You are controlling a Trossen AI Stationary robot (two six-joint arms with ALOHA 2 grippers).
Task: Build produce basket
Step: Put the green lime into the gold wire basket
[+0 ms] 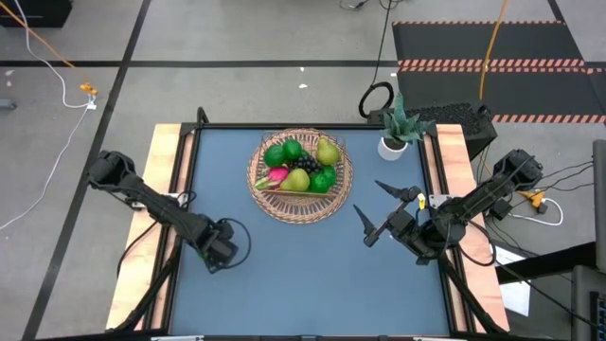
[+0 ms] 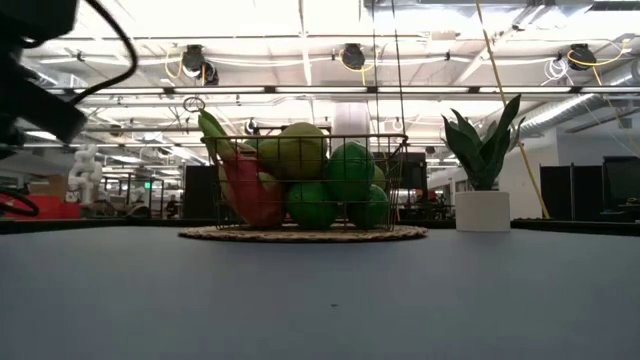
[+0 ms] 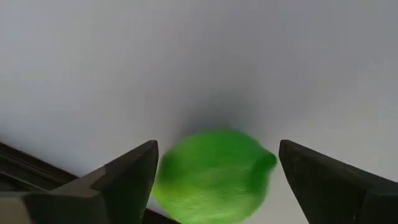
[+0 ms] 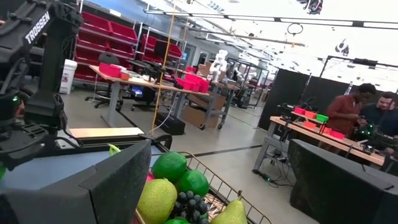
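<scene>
The wire basket (image 1: 301, 204) stands at the table's far middle and holds the produce: round green fruits (image 1: 281, 154), pears (image 1: 328, 150), a grape bunch (image 1: 305, 165) and a pink dragon fruit (image 1: 276, 175). It also shows in the low view (image 2: 300, 232). My left gripper (image 1: 222, 248) points down at the table's near left, open. In the left wrist view (image 3: 217, 146) its fingers stand on either side of a round green fruit (image 3: 214, 177) over the blue tabletop. My right gripper (image 1: 367, 195) is open and empty, just right of the basket. My left gripper's fingers (image 3: 134, 171) stand close on either side of the round green fruit, coming from above. I cannot tell whether they touch it.
A small white pot with a green plant (image 1: 393, 144) stands at the far right, close behind my right gripper. The blue tabletop (image 1: 312, 275) lies bare in front of the basket. People stand at benches in the room beyond (image 4: 354, 112).
</scene>
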